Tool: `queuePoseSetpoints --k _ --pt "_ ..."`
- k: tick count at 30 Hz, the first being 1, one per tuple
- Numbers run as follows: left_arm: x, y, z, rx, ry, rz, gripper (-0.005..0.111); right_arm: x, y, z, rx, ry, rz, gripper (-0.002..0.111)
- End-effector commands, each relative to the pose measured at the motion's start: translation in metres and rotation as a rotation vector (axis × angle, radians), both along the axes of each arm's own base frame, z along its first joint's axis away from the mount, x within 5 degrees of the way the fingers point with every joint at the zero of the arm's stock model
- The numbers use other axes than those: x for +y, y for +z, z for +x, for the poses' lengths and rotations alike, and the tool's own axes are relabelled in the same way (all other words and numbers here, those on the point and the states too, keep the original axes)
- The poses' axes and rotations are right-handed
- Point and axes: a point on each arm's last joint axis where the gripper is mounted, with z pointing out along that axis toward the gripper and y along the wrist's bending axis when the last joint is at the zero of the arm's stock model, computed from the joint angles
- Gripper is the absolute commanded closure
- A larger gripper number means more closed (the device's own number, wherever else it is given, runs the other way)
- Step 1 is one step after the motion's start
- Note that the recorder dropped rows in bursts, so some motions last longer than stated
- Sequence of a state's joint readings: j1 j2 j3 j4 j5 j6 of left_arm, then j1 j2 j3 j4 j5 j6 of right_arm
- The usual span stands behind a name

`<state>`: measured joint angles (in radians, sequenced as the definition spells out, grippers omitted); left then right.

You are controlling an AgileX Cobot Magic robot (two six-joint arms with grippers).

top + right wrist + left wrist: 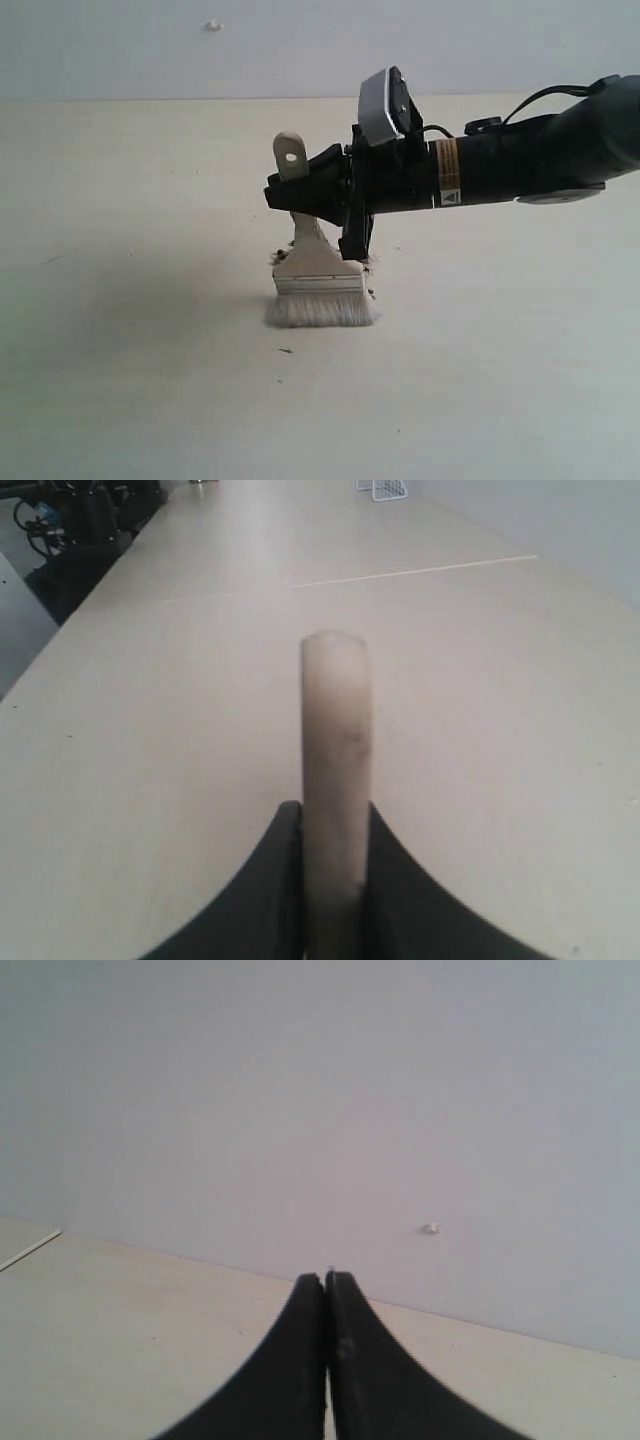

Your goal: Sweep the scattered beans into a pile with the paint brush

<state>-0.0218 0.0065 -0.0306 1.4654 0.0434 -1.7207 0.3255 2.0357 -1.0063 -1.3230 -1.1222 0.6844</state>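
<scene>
- Right gripper (287, 196): it reaches in level from the right of the exterior view. Its jaws stand narrow, clamped on the handle of the paint brush (316, 264).
- Paint brush: it is held upright with the bristles down. The handle passes up between the two jaws, and its rounded end with the hole shows above them. The metal band and bristles hang below them.
- Bristles (320, 311): they are pressed onto the table (120, 320) and splayed outward at the tips.
- Right wrist view: the pale handle rises from between the two dark fingers and touches both.
- Beans (277, 256): a few dark specks lie on the table just beside the two ends of the metal band. One or two more lie apart, in front of the bristles. Whatever lies behind the brush is hidden.
- Left gripper (327, 1282): its jaws are pressed together tip to tip and hold nothing. It hangs over bare table and faces the wall (300, 1090).
</scene>
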Motion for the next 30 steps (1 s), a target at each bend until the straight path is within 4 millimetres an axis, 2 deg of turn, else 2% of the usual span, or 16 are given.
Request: queuePoseSetpoints --k 1,6,16,21,30 --pt "0.0 -0.001 0.0 -0.003 0.001 -0.009 0.107 0.0 0.002 0.012 -0.063 -0.031 -0.049 0.108" --pt "0.0 -0.001 0.0 -0.003 0.001 -0.009 0.107 0.001 0.006 0.015 -0.049 -0.034 -0.042 0.108" --pt "0.0 -0.001 0.0 -0.003 0.001 -0.009 0.107 0.004 0.022 0.006 0.08 0.037 0.101 0.108" --pt "0.0 -0.001 0.0 -0.003 0.001 -0.009 0.107 0.003 0.042 0.003 0.085 0.03 0.121 0.108" --pt "0.0 -0.001 0.0 -0.003 0.001 -0.009 0.107 -0.004 0.097 -0.005 0.085 -0.085 0.124 0.108"
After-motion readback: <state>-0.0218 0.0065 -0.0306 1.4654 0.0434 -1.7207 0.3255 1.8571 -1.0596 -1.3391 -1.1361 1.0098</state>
